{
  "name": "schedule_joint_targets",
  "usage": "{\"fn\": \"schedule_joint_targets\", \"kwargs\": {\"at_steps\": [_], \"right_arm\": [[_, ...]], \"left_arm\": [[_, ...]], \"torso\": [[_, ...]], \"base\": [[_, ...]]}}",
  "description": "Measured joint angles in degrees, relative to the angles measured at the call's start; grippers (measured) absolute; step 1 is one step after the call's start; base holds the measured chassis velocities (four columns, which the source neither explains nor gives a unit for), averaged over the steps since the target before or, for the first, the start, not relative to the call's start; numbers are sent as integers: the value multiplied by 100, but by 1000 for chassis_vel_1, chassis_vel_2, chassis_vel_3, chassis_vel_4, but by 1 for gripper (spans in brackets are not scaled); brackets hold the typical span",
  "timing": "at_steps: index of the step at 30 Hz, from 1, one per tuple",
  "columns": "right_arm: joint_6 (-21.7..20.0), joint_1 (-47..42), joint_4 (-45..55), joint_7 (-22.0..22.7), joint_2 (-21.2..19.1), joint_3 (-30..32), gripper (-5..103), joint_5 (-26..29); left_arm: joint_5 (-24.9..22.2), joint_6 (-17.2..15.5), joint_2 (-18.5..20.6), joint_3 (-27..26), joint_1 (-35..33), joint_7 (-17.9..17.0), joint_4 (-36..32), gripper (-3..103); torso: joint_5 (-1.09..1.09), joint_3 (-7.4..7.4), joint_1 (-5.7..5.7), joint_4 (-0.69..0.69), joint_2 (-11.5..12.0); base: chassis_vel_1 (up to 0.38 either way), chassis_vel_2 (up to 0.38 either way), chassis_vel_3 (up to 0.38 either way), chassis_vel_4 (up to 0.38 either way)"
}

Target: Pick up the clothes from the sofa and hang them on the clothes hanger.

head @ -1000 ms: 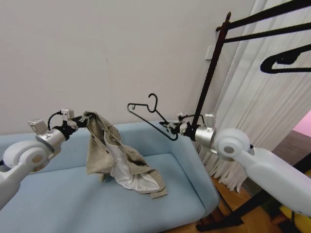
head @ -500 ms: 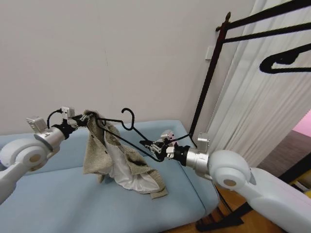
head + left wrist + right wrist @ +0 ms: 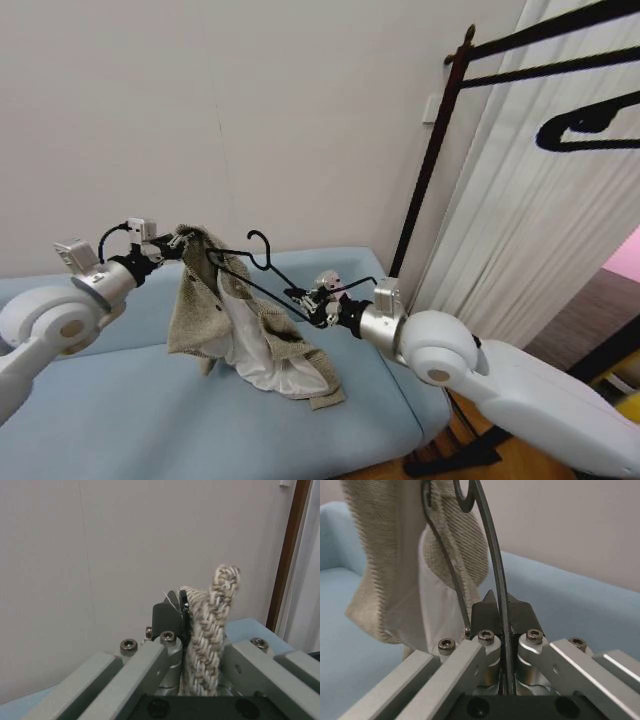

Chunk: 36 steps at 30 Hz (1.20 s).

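A beige knit garment (image 3: 225, 315) with white lining hangs from my left gripper (image 3: 168, 247), which is shut on its top edge above the blue sofa (image 3: 120, 420). In the left wrist view the knit fabric (image 3: 210, 625) is pinched between the fingers of that gripper (image 3: 187, 630). My right gripper (image 3: 318, 300) is shut on a black wire hanger (image 3: 250, 268) at one of its ends. The hanger's other end touches the garment near its top. The right wrist view shows the hanger (image 3: 492, 560) clamped in the right gripper (image 3: 502, 645), with the garment (image 3: 395, 575) just beyond.
A black clothes rack (image 3: 432, 160) stands to the right of the sofa, in front of a white curtain (image 3: 530, 240). Another black hanger (image 3: 588, 125) hangs from its top bar. A plain wall lies behind the sofa.
My right gripper has carried the hanger leftward and lower, from near the rack to the garment. The hanger's far end now reaches the garment's top. The left gripper has stayed put.
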<state>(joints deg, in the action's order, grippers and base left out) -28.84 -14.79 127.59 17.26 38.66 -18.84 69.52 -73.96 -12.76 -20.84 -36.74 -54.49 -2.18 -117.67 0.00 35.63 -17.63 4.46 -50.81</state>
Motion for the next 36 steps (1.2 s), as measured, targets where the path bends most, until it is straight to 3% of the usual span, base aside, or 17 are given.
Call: {"fn": "schedule_joint_targets", "kwargs": {"at_steps": [10,23,36], "right_arm": [[-37,-364,-54,77,144,171,2,-153],[125,451,-363,711,1164,-618,2,330],[378,507,-1287,1312,2292,-915,2,992]], "left_arm": [[-4,0,0,41,27,-18,-21,2],[2,-22,-62,77,6,-146,-267,2],[13,-25,-126,-234,-93,-222,-739,2]], "torso": [[0,0,0,1,0],[-2,0,1,0,0],[-1,0,0,-1,0]], "base": [[0,0,0,0],[0,0,0,0],[0,0,0,0]]}}
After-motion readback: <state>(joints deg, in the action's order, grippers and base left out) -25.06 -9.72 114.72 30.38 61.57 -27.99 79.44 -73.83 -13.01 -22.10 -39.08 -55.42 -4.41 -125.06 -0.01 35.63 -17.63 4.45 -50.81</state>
